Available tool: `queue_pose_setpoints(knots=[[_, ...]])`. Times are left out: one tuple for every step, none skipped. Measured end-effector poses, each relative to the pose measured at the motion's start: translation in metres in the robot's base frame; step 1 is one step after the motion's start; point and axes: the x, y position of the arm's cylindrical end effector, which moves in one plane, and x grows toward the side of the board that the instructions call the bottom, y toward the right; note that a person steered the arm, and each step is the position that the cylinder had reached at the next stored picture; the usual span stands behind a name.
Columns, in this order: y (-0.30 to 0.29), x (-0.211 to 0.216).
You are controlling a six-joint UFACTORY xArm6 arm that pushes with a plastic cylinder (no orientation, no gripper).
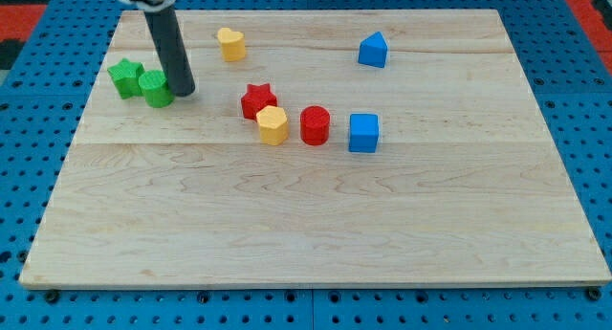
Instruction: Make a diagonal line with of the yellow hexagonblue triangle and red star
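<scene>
My tip (185, 92), a bare rod holding nothing, touches the green cylinder (156, 88) far left, beside the green star (124, 77). Red star (256, 99) and yellow hexagon (273, 124) touch mid-board; the red cylinder (315, 124) sits just right; the blue triangle (373, 50) lies at the back, a little right of centre.

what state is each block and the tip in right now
my tip: down on the board, against the green cylinder's right side
green cylinder: touching the green star
green star: upright, leftmost
red star: touching the yellow hexagon
yellow hexagon: beside the red cylinder
red cylinder: upright
blue cube: flat
blue triangle: alone
yellow heart: alone
</scene>
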Motion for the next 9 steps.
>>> queue_pose_setpoints(knots=[[0.0,0.051],[0.027,0.087],[0.095,0.086],[0.127,0.066],[0.122,0.044],[0.102,0.037],[0.114,0.018],[0.153,-0.004],[0.184,-0.024]])
